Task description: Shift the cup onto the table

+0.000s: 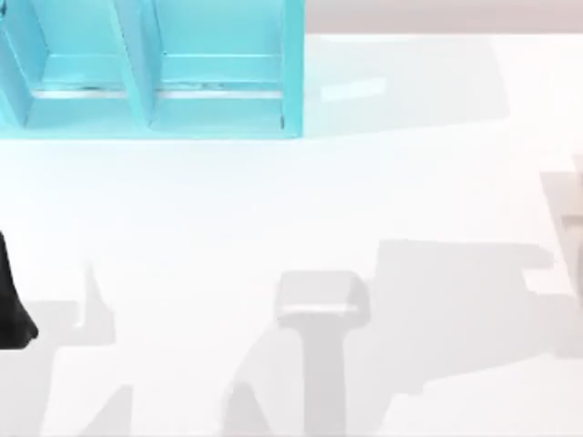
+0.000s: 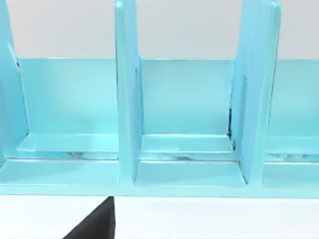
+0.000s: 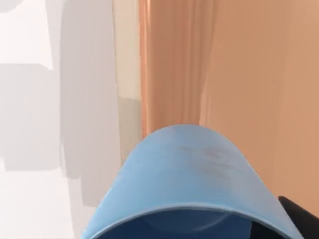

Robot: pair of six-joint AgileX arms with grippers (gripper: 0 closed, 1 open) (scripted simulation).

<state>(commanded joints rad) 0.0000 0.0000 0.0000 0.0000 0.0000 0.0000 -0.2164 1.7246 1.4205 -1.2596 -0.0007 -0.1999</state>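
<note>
While the blue cup (image 3: 192, 189) looms right against the right wrist camera, rim nearest, 1 black finger (image 3: 299, 214) shows just beside it; whether that gripper clamps it I cannot tell. Beyond lie the white table (image 3: 30, 149) and an orange-tan surface (image 3: 249, 74). At the table's left edge sits my left arm (image 1: 11, 305), facing the teal shelf unit (image 1: 209, 82).

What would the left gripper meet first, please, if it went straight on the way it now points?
Probably the teal shelf unit: the left wrist view faces its middle compartment squarely, across bare table. How far off is unclear.
</note>
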